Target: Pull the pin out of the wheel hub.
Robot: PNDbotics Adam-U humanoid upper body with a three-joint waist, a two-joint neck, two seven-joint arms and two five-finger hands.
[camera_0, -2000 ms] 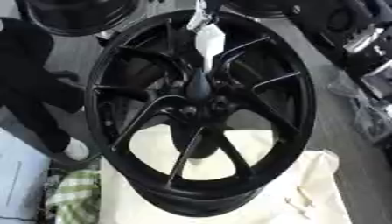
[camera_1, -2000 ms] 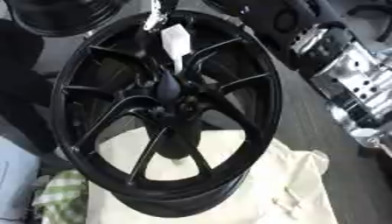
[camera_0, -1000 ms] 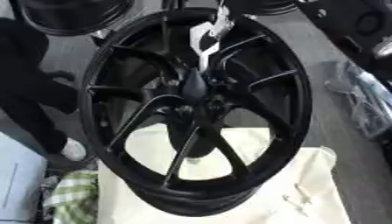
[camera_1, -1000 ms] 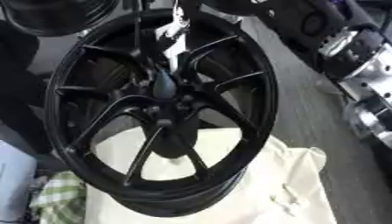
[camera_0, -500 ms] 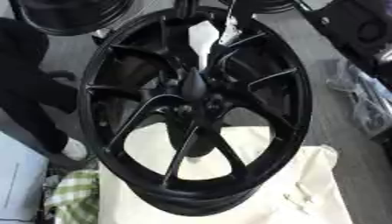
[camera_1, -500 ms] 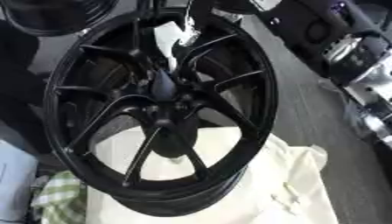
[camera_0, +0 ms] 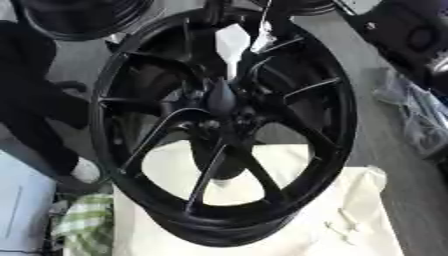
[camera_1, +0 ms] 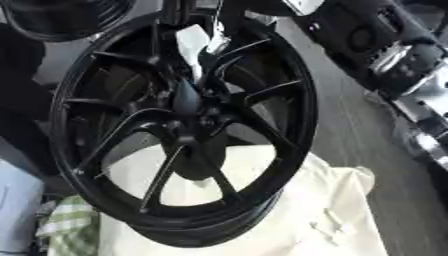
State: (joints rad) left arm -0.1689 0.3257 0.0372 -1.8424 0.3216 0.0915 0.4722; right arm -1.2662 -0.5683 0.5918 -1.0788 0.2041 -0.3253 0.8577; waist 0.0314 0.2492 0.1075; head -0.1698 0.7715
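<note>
Lying face up over a pale cloth [camera_0: 289, 220], the black wheel hub [camera_0: 226, 120] is being viewed face-on, its rim leaning slightly toward the far right. A dark conical pin [camera_0: 221, 97] is seen at the centre, among the spoke roots, pointing up and toward the far side. A white block on a short stem is just above it, in front of the upper spokes, and a small bright metal piece [camera_0: 262, 40] is showing just to the right of that block; what it is cannot be told.

The step in hand is judged to be the reach and grasp at the pin, with the pull not yet begun. To be done well, the pin is best being gripped on its own body, not by the white block, and drawn straight along its own axis, away from the hub face, so that it is not being jammed sideways in its bore. The wheel seems to be resting on a dark central stand, so a skewed pull is likely to be tipping it.

A dark limb is entering from the far edge, over the top of the rim, near the white block. Whether this is a robot hand cannot be told, and its fingers are not being shown. At the far right, black and silver arm parts [camera_1: 394, 55] are hanging well apart from the wheel. A green checked rag [camera_0: 83, 220] is lying at the near left of the cloth.
</note>
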